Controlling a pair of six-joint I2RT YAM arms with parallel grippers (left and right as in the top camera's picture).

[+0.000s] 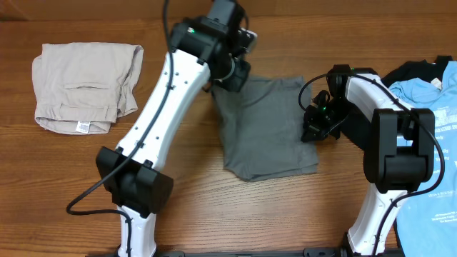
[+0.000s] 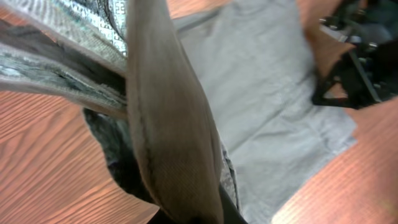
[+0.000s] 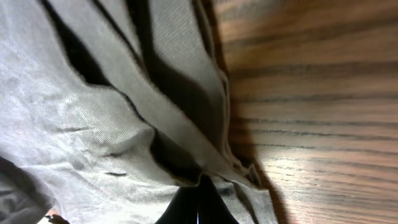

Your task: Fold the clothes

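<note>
Overhead view: the grey shorts [image 1: 268, 135] lie only partly on the tabletop [image 1: 214, 207] between the two arms, long axis running from the far side toward the robot's base. The left hand [image 1: 234, 71] holds up the far corner, so the bulk of the cloth lies to its right and nearer the base. The right hand [image 1: 316, 123] sits on the opposite side edge about midway along, with the cloth spreading to its left. Both hands are on the garment, so neither is nearer. In my judgement, the coming fold depends on which held edge is carried across the other. The beige shorts [image 1: 86, 89] lie well outside the left hand. The light blue T-shirt [image 1: 435, 143] and the black garment [image 1: 414, 71] lie outside the right hand. From this height the finger closure cannot be read.

Left wrist view: the left hand is clamped on a raised ridge of grey cloth that runs up to the lens, with the rest of the shorts lying flat beyond it. The right hand is seen across the cloth at its far edge.

Right wrist view: the right hand's fingers are together on bunched hem folds at the bottom of the frame, and bare tabletop lies just beside them. Only this view shows several layers gathered in the pinch.
</note>
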